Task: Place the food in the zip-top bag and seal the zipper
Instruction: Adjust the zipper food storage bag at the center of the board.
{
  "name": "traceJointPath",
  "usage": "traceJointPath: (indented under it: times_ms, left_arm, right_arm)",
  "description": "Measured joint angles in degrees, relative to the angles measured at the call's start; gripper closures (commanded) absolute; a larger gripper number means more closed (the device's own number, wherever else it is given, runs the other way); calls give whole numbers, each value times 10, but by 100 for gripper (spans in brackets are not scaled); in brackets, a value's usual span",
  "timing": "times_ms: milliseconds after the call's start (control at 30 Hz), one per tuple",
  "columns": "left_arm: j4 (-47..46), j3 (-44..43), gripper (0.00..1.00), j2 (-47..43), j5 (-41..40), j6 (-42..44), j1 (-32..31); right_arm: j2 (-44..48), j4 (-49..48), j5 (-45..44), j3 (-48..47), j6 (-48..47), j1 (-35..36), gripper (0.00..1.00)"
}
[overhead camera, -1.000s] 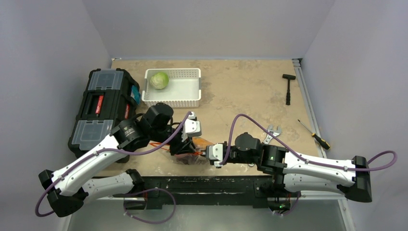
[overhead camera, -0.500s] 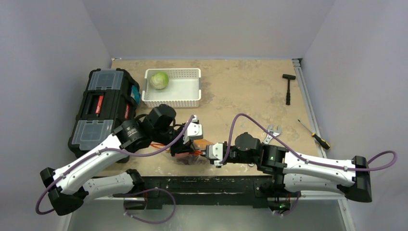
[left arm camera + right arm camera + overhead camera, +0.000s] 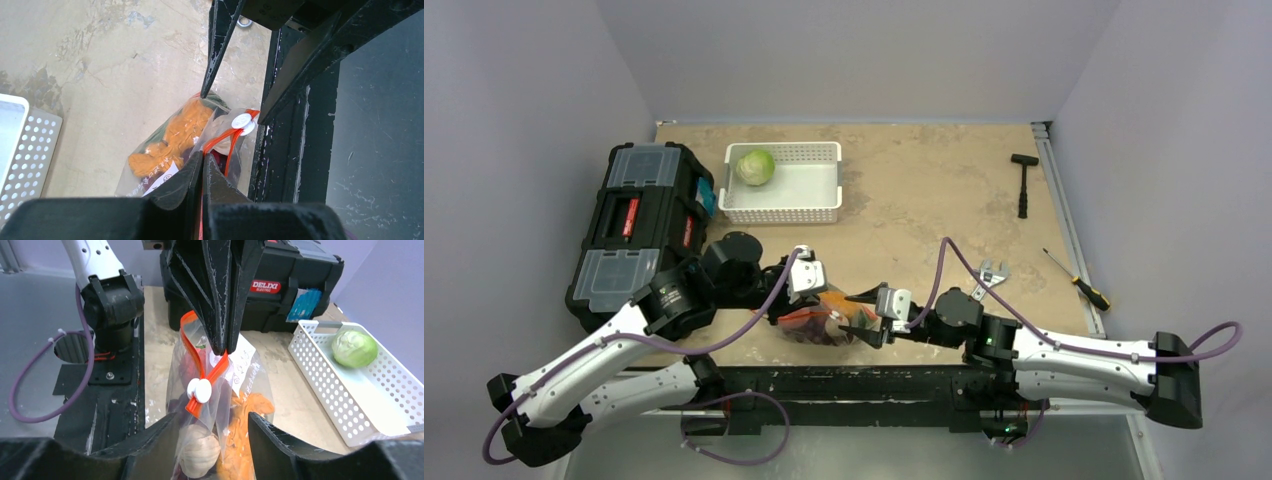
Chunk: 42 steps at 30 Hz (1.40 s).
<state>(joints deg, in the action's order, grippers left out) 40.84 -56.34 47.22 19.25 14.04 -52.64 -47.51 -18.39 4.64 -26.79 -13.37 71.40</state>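
The zip-top bag [image 3: 220,390] is standing mouth-up at the near edge of the table [image 3: 924,190], between both grippers. It is holding the food: a knobby orange root [image 3: 247,425], a pale bulb [image 3: 200,450] and dark red pieces. The zipper [image 3: 189,340] is running from the left gripper [image 3: 224,347] toward the right gripper [image 3: 231,107], with its white slider [image 3: 199,388] at the right-hand end. The left jaws are pinching the zipper. The right jaws are standing apart, flanking the bag. The white basket [image 3: 779,214] is holding a green cabbage [image 3: 755,167]. The black toolbox [image 3: 639,225] is showing "DELIXI". The bag's white label [image 3: 241,356] is illegible.
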Motion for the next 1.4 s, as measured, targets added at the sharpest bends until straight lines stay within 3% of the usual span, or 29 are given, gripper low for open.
traceJointPath:
  times_ms: [167, 400, 700, 767, 867, 933, 1133, 1400]
  left_arm:
    - [-1, 0, 100, 2, -2, 0, 0]
    - [-1, 0, 100, 5, -4, -1, 0]
    - [-1, 0, 100, 6, -12, -4, 0]
    - [-1, 0, 100, 7, -13, -6, 0]
    - [-1, 0, 100, 12, -14, -6, 0]
    - [0, 0, 100, 15, -15, -6, 0]
    - [7, 0, 71, 15, -11, 0, 0]
    - [5, 0, 64, -6, 11, 19, -7]
  right_arm:
    - [-13, -50, 9, 10, 6, -3, 45]
    - [-21, -100, 3, 16, 7, -3, 62]
    - [-57, -118, -9, 16, -4, 4, 58]
    - [-62, -118, -12, 16, -9, 7, 65]
    - [-62, -124, -26, 16, -19, 12, 94]
    - [-62, -127, -39, 16, -25, 14, 100]
    - [-61, -110, -32, 10, -18, 9, 100]
    - [-68, -28, 45, -42, 24, -25, 100]
